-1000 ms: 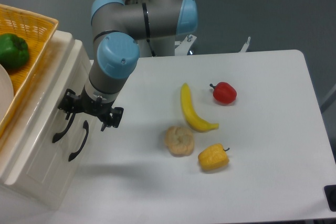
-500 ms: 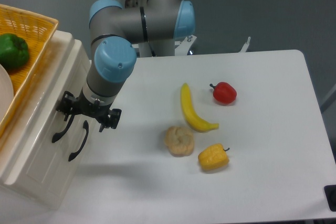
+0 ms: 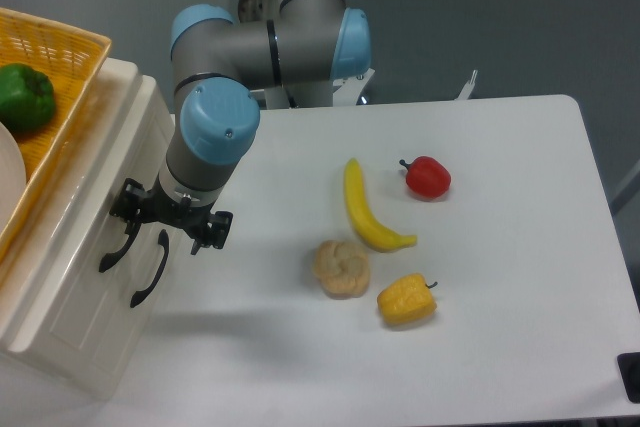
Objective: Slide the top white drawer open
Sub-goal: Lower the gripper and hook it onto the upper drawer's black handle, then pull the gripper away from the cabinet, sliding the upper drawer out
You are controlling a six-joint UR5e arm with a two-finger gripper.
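The top white drawer (image 3: 97, 215) is the upper panel of the cream cabinet at the left, and it sits flush with the cabinet front. Its curved black handle (image 3: 117, 250) runs down from just under my gripper (image 3: 168, 221). The gripper hangs against the cabinet front at handle height, with its jaws spread wide and open. The finger on the cabinet side is over the top end of that handle. The other finger (image 3: 218, 228) is over the table. The handle's upper end is hidden by the gripper.
The lower drawer's black handle (image 3: 150, 269) lies just right of the upper one. A yellow basket (image 3: 70, 52) holding a green pepper (image 3: 24, 97) sits on the cabinet. On the table lie a banana (image 3: 364, 209), a red pepper (image 3: 428, 177), a bread roll (image 3: 342, 267) and a yellow pepper (image 3: 406, 300).
The gripper has crept slightly down and to the left, closer to the upper handle. The drawer and the food have not moved.
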